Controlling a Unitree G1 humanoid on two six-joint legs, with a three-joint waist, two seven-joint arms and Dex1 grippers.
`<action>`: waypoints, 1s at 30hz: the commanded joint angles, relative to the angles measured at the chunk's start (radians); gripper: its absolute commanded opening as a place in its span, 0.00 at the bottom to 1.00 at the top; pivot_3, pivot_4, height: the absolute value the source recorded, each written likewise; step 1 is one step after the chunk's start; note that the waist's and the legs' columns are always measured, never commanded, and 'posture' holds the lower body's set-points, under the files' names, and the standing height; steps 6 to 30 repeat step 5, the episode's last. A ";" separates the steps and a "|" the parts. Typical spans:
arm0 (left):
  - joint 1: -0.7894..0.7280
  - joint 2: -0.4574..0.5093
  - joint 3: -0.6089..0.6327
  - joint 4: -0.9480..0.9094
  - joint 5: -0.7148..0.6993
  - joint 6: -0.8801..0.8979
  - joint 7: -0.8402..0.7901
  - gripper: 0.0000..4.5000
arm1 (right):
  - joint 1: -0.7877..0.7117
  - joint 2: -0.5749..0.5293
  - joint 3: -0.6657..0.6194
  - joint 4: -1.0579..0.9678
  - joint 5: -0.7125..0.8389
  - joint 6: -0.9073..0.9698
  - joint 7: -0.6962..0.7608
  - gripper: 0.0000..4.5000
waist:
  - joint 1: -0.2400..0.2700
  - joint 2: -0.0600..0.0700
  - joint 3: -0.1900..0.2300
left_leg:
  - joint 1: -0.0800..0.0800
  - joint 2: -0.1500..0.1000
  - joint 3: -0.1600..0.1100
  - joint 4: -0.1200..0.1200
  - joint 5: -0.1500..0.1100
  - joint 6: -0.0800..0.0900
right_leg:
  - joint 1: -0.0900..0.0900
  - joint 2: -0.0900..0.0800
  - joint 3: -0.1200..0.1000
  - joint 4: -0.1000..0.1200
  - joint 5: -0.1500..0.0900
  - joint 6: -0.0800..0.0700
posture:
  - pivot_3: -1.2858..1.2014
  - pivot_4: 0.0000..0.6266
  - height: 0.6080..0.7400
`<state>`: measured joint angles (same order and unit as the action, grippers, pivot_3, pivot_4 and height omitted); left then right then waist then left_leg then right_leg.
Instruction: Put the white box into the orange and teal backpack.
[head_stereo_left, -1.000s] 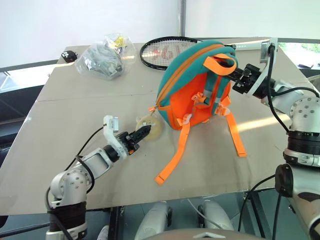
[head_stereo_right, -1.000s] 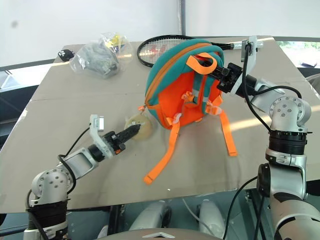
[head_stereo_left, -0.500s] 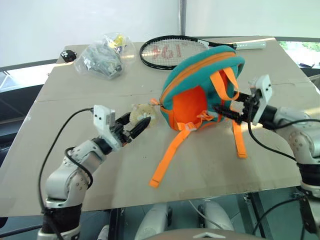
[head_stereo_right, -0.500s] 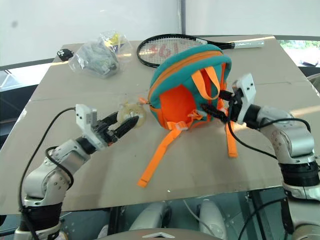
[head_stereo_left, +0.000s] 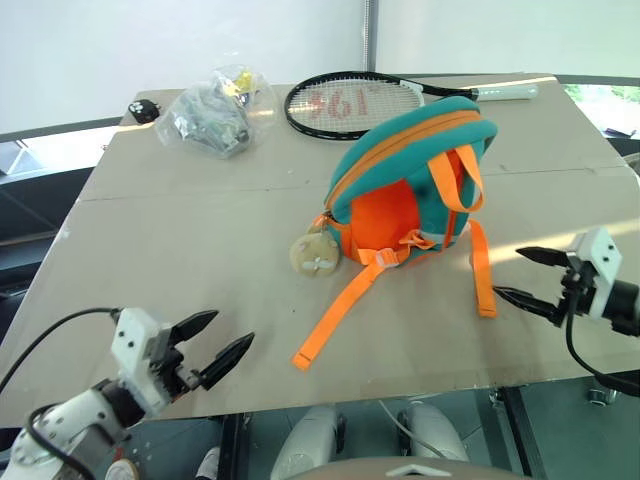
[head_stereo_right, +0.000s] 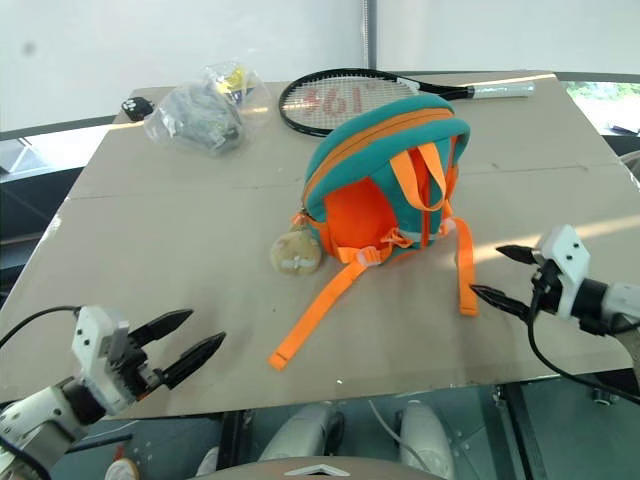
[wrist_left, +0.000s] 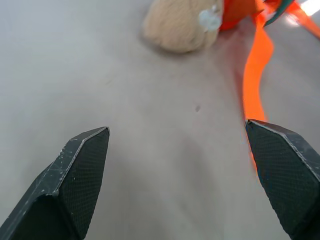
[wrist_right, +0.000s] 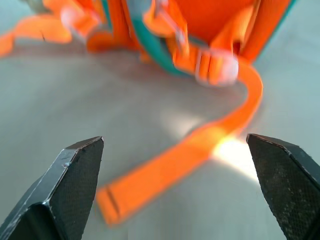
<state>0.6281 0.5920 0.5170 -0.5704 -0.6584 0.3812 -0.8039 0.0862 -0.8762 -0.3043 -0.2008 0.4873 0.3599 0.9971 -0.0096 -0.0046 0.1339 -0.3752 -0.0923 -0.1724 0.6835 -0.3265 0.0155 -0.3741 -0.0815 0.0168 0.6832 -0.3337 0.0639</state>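
Cardboard-coloured tabletop (head_stereo_left: 180, 250), big and slanting off toward a pale wall at the back. On it stood the orange and teal backpack (head_stereo_left: 420, 160), roughly mid-table, propped upright w/ its orange strap side facing the robot and the zip line curving over the top, looking closed from where I stood. Small beige plush charm (head_stereo_left: 316, 252) lay on the table just beside its lower left corner; one long orange strap (head_stereo_left: 345, 310) trailed toward the near edge. Behind it, a tennis racket (head_stereo_left: 350, 100); far left corner, a clear plastic bag (head_stereo_left: 210, 115) of odds & ends.

Left gripper (head_stereo_left: 215, 345) hung at the near left edge, jaws spread wide, nothing in them. Right gripper (head_stereo_left: 528, 275) sat off the near right side, also wide and empty, fingers pointing in toward the pack.

No white box lay anywhere on the table that I could see (my guess: inside the pack by now, but can't confirm w/ the zip shut).

Relation that mattered: backpack lay fwd of both grippers, between them, its long axis standing up from the table. Right gripper was the nearer one, near the short strap (head_stereo_left: 482, 270) on that side; left was well apart, w/ the long strap's end lying between it and the pack
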 joint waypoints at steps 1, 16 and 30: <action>0.012 0.000 0.035 0.001 0.017 -0.044 -0.022 0.98 | 0.026 -0.001 -0.079 0.025 -0.008 -0.052 0.009 1.00 | 0.009 0.001 0.000 | 0.000 0.000 0.000 0.000 0.000 0.000 | 0.001 0.000 0.000 -0.001 0.000 0.000 | 0.52 0.24 1.00; -0.019 0.019 0.060 0.039 -0.012 -0.030 -0.036 0.98 | 0.063 -0.006 -0.106 0.076 -0.008 -0.081 0.040 1.00 | 0.015 0.001 0.000 | 0.002 0.000 0.000 -0.001 0.000 0.000 | 0.004 0.000 -0.001 -0.003 0.000 -0.001 | 0.52 0.24 1.00; -0.019 0.019 0.060 0.039 -0.012 -0.030 -0.036 0.98 | 0.063 -0.006 -0.106 0.076 -0.008 -0.081 0.040 1.00 | 0.015 0.001 0.000 | 0.002 0.000 0.000 -0.001 0.000 0.000 | 0.004 0.000 -0.001 -0.003 0.000 -0.001 | 0.52 0.24 1.00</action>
